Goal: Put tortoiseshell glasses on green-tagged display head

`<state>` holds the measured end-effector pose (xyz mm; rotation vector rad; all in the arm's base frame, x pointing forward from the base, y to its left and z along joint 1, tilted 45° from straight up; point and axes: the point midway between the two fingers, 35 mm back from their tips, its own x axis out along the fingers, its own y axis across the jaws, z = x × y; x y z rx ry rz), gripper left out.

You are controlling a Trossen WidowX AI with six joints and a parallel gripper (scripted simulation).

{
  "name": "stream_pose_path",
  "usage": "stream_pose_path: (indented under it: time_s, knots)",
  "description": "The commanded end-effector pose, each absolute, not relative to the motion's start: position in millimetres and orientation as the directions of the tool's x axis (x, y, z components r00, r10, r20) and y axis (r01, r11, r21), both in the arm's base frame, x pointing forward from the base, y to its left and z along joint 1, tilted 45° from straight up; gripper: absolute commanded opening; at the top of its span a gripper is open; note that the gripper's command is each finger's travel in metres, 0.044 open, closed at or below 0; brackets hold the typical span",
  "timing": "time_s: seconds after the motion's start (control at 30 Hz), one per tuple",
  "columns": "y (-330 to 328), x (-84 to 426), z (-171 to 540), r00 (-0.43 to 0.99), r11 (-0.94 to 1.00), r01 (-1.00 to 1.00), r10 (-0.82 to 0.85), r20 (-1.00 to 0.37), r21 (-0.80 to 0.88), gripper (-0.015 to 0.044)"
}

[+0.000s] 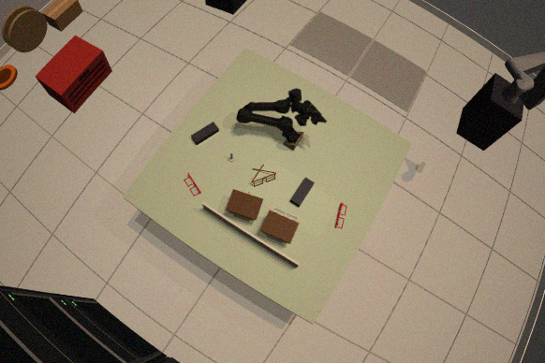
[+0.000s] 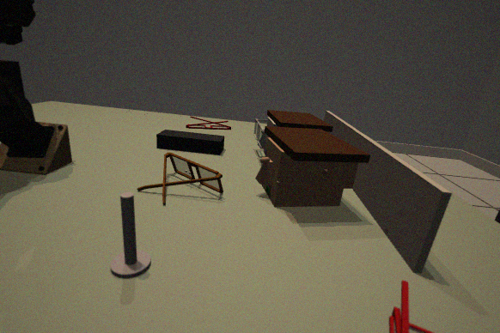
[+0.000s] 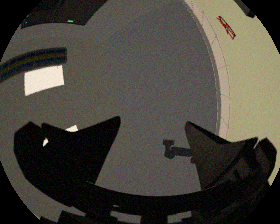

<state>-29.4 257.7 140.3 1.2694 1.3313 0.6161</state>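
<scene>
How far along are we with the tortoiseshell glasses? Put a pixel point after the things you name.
No placement step looks done: the tortoiseshell glasses (image 1: 263, 178) (image 2: 192, 180) stand on the table, off the green-tagged head (image 1: 245, 205) (image 2: 310, 180). Nothing is in hand; the gripper (image 1: 314, 123) (image 3: 153, 123) is open. Left: grasp, seat bridge and temples straight, release.

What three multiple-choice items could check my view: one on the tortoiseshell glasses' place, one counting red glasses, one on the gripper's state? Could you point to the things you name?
1. Where are the tortoiseshell glasses (image 1: 257, 182) (image 2: 182, 167)?
A) On a head
B) On the table, between the arm's base (image 1: 297, 141) (image 2: 62, 150) and the brown-topped heads (image 1: 244, 204) (image 1: 279, 226) (image 2: 314, 142) (image 2: 299, 119)
C) In the gripper

2. How many red glasses (image 1: 194, 183) (image 1: 341, 215) (image 2: 405, 300) (image 2: 208, 127) (image 3: 226, 27) lie on the table?
A) Two
B) Three
C) Four

3. How is the gripper (image 1: 314, 123) (image 3: 153, 123)?
A) Shut on glasses
B) Shut, nothing held
C) Open

1 B: the top view shows them in that gap.
2 A: the top view shows one pair toward each side.
3 C: the wrist view shows its fingers wide apart, only background between.
</scene>
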Motion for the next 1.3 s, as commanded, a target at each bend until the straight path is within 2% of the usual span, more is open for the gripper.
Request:
stream_pose_path:
  time_s: [0.0,0.23,0.33,0.53,0.67,0.8,0.93,1.03,1.27]
  knots:
    - [258,-29,140,0.222,0.280,0.315,0.907,-0.357,0.907,0.0426]
    - [258,-29,140,0.222,0.280,0.315,0.907,-0.357,0.907,0.0440]
    - [262,-12,136,0.297,0.328,0.277,0.865,-0.405,0.903,0.0361]
    - [266,63,118,0.550,0.566,0.216,0.602,-0.578,0.796,0.0204]
    - [255,111,107,0.636,0.686,0.270,0.399,-0.660,0.676,0.0200]
    - [234,154,97,0.664,0.769,0.360,0.187,-0.724,0.529,0.0200]
    - [207,192,86,0.636,0.817,0.465,-0.039,-0.771,0.342,0.0200]
    - [177,221,77,0.562,0.817,0.556,-0.234,-0.794,0.153,0.0200]
    - [93,270,58,0.241,0.674,0.678,-0.581,-0.777,-0.294,0.0200]
